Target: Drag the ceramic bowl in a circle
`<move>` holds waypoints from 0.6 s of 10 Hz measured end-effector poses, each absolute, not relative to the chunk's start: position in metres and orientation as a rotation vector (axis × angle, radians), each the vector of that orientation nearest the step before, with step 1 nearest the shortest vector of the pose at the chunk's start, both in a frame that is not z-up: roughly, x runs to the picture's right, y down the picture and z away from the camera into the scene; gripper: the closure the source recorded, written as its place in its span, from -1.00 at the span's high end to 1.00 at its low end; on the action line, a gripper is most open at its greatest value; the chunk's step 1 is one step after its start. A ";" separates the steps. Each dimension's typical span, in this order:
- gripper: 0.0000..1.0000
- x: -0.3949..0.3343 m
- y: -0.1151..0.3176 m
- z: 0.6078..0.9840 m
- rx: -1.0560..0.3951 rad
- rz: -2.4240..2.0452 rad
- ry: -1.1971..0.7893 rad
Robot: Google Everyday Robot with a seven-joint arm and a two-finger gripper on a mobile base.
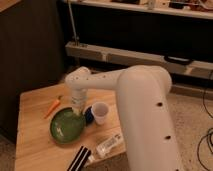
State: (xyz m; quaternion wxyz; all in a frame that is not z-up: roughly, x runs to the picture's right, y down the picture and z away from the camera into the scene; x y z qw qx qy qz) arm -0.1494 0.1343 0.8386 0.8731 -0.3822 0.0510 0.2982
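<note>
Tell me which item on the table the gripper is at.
The ceramic bowl, the wide green one: the gripper is down at its right rim. The white cup and the carrot sit apart from it.

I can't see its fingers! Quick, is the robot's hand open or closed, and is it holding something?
Gripper: down at the far rim of the ceramic bowl; open or closed cannot be told, nor whether it is holding the bowl.

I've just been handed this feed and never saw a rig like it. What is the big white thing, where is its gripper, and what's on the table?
The big white shape is the robot's single arm, filmed from close behind it. Its gripper is down at the far rim of the wide, shallow, glossy green ceramic bowl on the wooden table. Beside the bowl stand a small white cup and a blue object. An orange carrot lies behind; a clear plastic bottle and a black striped item lie nearer the camera.
</note>
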 end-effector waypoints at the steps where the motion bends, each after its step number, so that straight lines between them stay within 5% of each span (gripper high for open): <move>1: -0.86 -0.145 0.143 0.832 -0.803 0.609 0.103; 6: -0.86 -0.203 0.210 0.772 -0.847 0.485 0.025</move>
